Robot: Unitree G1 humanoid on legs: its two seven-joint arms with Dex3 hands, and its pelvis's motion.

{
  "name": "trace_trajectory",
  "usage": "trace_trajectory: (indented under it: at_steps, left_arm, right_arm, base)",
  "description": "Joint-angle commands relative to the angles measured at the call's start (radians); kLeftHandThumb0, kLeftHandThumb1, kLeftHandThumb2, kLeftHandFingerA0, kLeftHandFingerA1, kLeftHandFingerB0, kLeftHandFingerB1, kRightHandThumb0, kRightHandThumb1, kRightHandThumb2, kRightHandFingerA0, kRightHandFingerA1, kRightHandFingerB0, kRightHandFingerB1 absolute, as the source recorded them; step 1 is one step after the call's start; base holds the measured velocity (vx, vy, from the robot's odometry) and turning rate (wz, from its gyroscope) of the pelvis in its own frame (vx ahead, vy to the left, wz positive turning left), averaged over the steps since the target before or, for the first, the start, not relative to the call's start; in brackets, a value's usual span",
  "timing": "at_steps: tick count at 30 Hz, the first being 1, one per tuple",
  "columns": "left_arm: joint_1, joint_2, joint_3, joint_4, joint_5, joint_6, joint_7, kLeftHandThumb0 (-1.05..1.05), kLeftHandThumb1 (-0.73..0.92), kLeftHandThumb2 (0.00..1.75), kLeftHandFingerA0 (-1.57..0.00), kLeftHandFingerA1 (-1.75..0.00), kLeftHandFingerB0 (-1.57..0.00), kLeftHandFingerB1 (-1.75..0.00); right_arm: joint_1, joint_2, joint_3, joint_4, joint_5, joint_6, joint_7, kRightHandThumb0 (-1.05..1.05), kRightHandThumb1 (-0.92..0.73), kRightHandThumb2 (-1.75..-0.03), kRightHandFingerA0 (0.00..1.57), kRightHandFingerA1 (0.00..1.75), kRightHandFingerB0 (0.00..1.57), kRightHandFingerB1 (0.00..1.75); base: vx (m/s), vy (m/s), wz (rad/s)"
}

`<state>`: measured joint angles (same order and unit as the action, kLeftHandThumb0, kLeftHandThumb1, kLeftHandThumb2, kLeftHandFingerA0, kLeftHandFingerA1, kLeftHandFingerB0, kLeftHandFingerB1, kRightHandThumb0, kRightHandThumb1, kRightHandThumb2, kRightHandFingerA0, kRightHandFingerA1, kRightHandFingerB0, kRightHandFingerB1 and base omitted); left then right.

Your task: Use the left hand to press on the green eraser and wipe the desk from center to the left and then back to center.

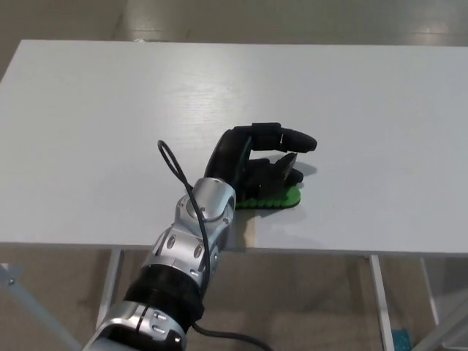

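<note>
1. A wide, flat white desk (88,131) fills most of the head view, its near edge running across the lower part of the picture.
2. The robot's left arm, with a silver jointed forearm (191,238) and a black band lower down, comes up from the bottom left and reaches over the desk's near edge.
3. A thin black cable (174,167) loops up from the forearm and curves over the desk surface just left of the wrist.
4. The robot's black left hand (256,161) lies over a flat green eraser (279,197), near the front edge of the desk and a little right of its middle.
5. The hand covers most of the eraser; only a curved green strip shows under the palm, on the side nearest the camera and at the right end.
6. The palm faces sideways, and the hand seems to rest on the eraser's top.
7. The fingers (296,139) stretch out to the right, with a clear gap between the top one and the lower ones, and they do not wrap around the eraser.
8. The eraser lies flat on the desk.
9. A tan vertical strip (248,234) shows at the desk's front edge, directly below the eraser.
10. Beneath the desk, pale frame legs (110,281) and a beige floor (292,307) are visible.
</note>
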<state>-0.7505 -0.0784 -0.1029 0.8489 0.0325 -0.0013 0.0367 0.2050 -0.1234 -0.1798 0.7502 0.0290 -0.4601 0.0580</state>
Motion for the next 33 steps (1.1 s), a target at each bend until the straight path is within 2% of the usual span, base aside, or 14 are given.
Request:
trace_trajectory:
  at_steps: [1,8,27,33]
  left_arm:
    - [0.042,-0.003,0.003,0.057,0.028,-0.051,0.028,-0.19,0.79,0.65,-0.92,-0.57,-0.99,-0.56]
    - [0.066,0.0,0.02,0.082,0.017,-0.078,0.029,-0.19,0.79,0.66,-0.94,-0.57,-0.99,-0.56]
    - [0.163,0.085,0.127,0.118,-0.036,-0.16,-0.005,-0.17,0.78,0.65,-0.94,-0.58,-0.99,-0.58]
    - [0.159,0.185,0.198,0.126,-0.072,-0.159,-0.058,-0.17,0.78,0.65,-0.95,-0.57,-1.0,-0.57]
  right_arm:
    - [0.018,-0.003,-0.007,-0.017,0.028,0.009,0.027,-0.44,-0.71,-0.62,0.66,0.42,0.5,0.36]
    - [0.01,0.0,-0.007,-0.009,0.029,0.009,0.03,-0.44,-0.71,-0.63,0.65,0.42,0.5,0.36]
    - [-0.008,0.003,0.007,0.031,0.015,-0.016,0.022,-0.43,-0.71,-0.63,0.66,0.43,0.51,0.37]
    - [-0.012,0.006,0.007,0.048,0.017,-0.027,0.016,-0.43,-0.72,-0.63,0.66,0.43,0.51,0.37]
  base:
    - [0.0,0.0,0.0]
    - [0.0,0.0,0.0]
    - [0.0,0.0,0.0]
    - [0.0,0.0,0.0]
